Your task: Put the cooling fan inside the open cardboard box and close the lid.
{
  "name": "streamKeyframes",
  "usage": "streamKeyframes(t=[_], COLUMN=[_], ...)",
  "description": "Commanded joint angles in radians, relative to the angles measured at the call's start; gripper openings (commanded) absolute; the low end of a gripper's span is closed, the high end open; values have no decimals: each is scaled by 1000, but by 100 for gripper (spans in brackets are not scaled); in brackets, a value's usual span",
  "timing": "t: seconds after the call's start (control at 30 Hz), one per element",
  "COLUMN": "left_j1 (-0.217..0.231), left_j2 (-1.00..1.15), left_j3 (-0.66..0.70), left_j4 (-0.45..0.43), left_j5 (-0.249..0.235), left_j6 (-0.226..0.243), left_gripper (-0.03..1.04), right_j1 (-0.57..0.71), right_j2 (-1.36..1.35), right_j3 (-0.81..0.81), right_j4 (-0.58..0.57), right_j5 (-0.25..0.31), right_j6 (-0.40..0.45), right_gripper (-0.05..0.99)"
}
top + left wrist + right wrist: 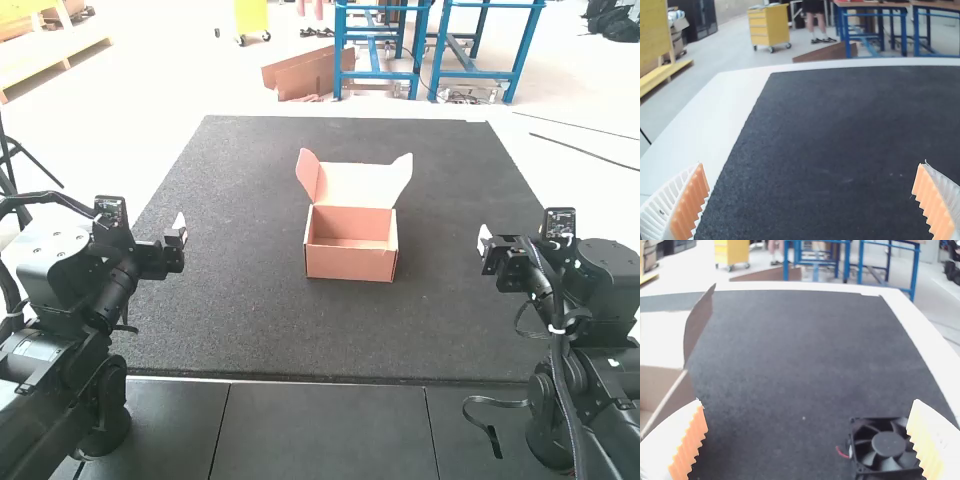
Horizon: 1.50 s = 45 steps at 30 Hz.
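An open cardboard box [350, 247] stands in the middle of the black mat, its lid [358, 180] raised at the far side; the inside looks bare. The right wrist view shows the box's side [662, 390] and a lid flap [699, 322]. In that view a black cooling fan [885, 447] with a short red wire lies flat on the mat, just beside the right-hand finger [927, 440]. My right gripper [487, 243] [807, 412] hovers open above the mat, right of the box. Over the mat's left edge my left gripper [177, 232] [810, 172] is open, with nothing between its fingers.
The black mat [250, 300] covers most of the white table [150, 150], and its left edge runs under the left gripper. Bare mat lies all round the box. Dark panels [320, 430] line the table's front.
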Motion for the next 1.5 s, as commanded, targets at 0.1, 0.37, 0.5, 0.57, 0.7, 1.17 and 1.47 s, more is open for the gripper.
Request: streamKeyframes(t=[0.1, 0.37, 0.5, 0.57, 0.7, 1.17, 1.47], left_j1=[-3, -3, 2, 2, 3, -1, -1], left_j2=[-19, -19, -19, -20, -19, 95, 321], left_j3=[-7, -6, -6, -6, 10, 232, 445], left_j4=[10, 25, 99, 147, 200, 196, 163], left_j5=[10, 12, 17, 18, 6, 6, 6], left_j6=[11, -30, -49, -49, -50, -50, -50], left_gripper=[97, 97, 97, 97, 97, 97, 97], right_j1=[-13, -12, -13, -13, -13, -55, -134], right_j2=[-6, -6, -7, -6, -7, 74, 321], right_j3=[-6, -4, -4, -4, 10, 163, 369], right_j4=[-4, 16, 92, 147, 246, 244, 244], right_j5=[-18, -18, 19, 48, 70, 133, 119], right_j6=[-6, 28, 52, 52, 52, 35, 35], right_gripper=[92, 92, 92, 92, 92, 92, 92])
